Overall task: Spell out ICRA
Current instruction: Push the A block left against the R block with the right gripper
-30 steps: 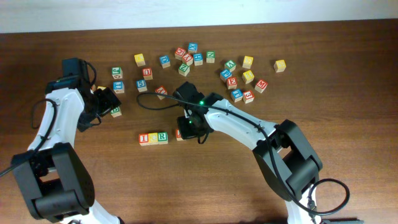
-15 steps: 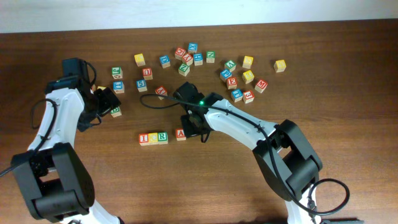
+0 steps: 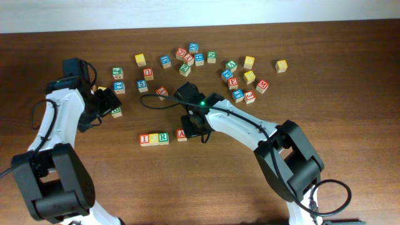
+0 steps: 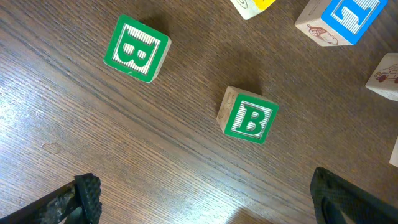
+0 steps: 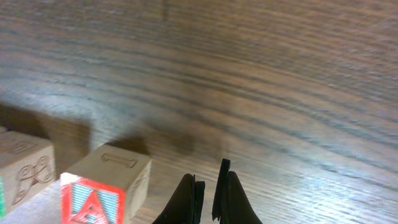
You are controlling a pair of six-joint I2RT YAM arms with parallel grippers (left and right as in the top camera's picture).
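Observation:
The I point(image 3: 144, 139), C point(image 3: 154, 139) and R point(image 3: 163, 138) cubes stand touching in a row at the table's front middle. The red A cube point(image 3: 181, 134) sits just right of the R with a small gap and slightly turned. In the right wrist view the A cube point(image 5: 99, 190) is left of my right gripper point(image 5: 208, 199), whose fingers are shut with nothing between them. The R cube's edge point(image 5: 22, 168) shows further left. My right gripper point(image 3: 190, 131) hovers right beside the A. My left gripper point(image 4: 211, 205) is wide open over bare wood.
Two green B cubes point(image 4: 135, 48) point(image 4: 249, 116) lie ahead of the left gripper, with a blue cube point(image 4: 339, 18) beyond. Many other letter cubes are scattered across the back of the table point(image 3: 237, 78). The left gripper point(image 3: 107, 101) hangs at the left side.
The right gripper has drawn back off the A cube, which now stands uncovered beside the R, and its jaws have closed fully. The left arm has not moved.

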